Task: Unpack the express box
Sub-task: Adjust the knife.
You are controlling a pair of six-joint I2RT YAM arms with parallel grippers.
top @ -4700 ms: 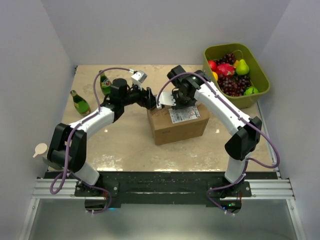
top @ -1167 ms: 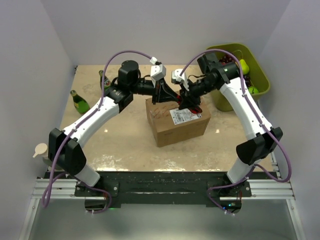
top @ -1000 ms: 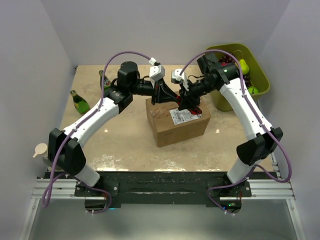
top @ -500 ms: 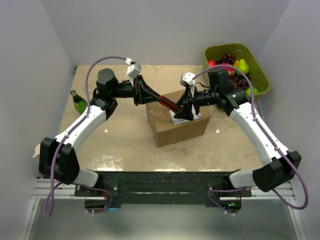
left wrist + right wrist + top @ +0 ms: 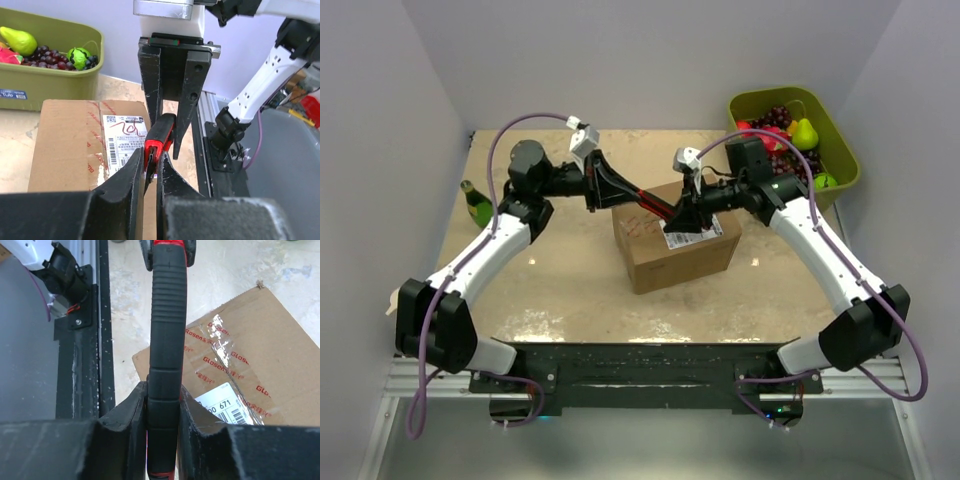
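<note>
The express box (image 5: 675,250), a taped brown carton with a white label (image 5: 692,230), stands closed on the table. Just above its top, a red and black utility knife (image 5: 655,205) spans between both grippers. My left gripper (image 5: 620,193) is shut on the knife's red front end (image 5: 152,147), seen between its fingertips (image 5: 135,165) in the left wrist view. My right gripper (image 5: 683,222) is shut on the black ribbed handle (image 5: 167,315), its pads (image 5: 137,400) pressed against both sides. The box (image 5: 260,365) lies under the handle; the box (image 5: 70,145) also shows in the left wrist view.
An olive-green tub (image 5: 840,150) of fruit stands at the back right, close behind the right arm. A green bottle (image 5: 478,205) stands at the left edge. The black base rail (image 5: 82,340) runs along the near table edge.
The two grippers were bunched together above the box's far edge; they have drawn apart, the left arm swinging left, so the knife now stretches between them.
</note>
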